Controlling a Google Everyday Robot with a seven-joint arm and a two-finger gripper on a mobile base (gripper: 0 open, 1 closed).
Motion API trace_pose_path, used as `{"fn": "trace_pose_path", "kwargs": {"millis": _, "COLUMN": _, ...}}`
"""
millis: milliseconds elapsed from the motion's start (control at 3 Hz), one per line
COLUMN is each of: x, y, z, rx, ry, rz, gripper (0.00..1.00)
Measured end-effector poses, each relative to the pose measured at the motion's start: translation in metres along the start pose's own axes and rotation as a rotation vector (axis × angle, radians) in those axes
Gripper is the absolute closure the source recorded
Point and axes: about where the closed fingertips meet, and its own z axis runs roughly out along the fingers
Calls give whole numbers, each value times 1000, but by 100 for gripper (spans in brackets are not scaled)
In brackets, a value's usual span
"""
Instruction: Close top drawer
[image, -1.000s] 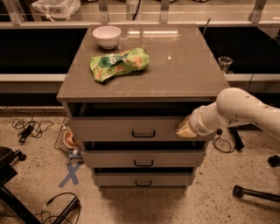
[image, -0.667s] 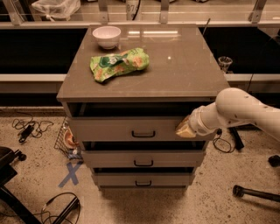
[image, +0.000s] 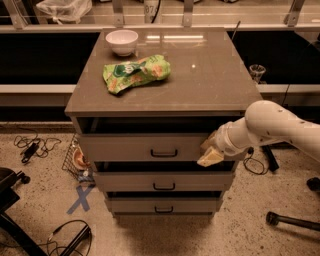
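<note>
Nearest, on the speckled floor at the left, lie dark cables (image: 65, 237) and a blue tape cross (image: 80, 198). A wire basket (image: 74, 159) stands just beside the cabinet's left side.

The cabinet shows three grey-tan drawer fronts stacked one above another. The bottom drawer (image: 135, 205) and the middle drawer (image: 125, 181) each carry a small dark bar handle at the centre.

Above them is the top drawer (image: 125, 147), the widest and tallest-fronted of the three. It stands partly pulled out: a dark gap shows between the upper edge of its front and the near edge of the surface (image: 210, 80) above. Its handle (image: 164, 153) sits at the centre of the front.

The end effector (image: 210, 156) is at the right end of the top drawer's front, its pale tan tip against or just beside that front, well right of the handle. It is fairly wide open. It holds nothing that can be seen. The white arm (image: 272, 125) reaches in from the right, level with the top drawer.

On the surface a crumpled green snack bag (image: 135, 75) lies left of centre. Farther back, near the far left corner, stands a white bowl (image: 122, 41), apart from the bag. To the right of the cabinet, beyond its edge, a small clear glass (image: 256, 71) stands on a ledge.
</note>
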Motion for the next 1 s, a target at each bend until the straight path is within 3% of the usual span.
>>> {"fn": "trace_pose_path", "kwargs": {"millis": 333, "x": 1, "y": 3, "z": -7, "rx": 2, "ry": 8, "rz": 2, "gripper": 66}}
{"fn": "trace_pose_path", "kwargs": {"millis": 667, "x": 5, "y": 20, "z": -73, "rx": 31, "ry": 85, "rz": 22, "gripper": 89}}
{"fn": "trace_pose_path", "kwargs": {"millis": 1000, "x": 8, "y": 29, "z": -215, "rx": 141, "ry": 240, "rz": 75, "gripper": 100}}
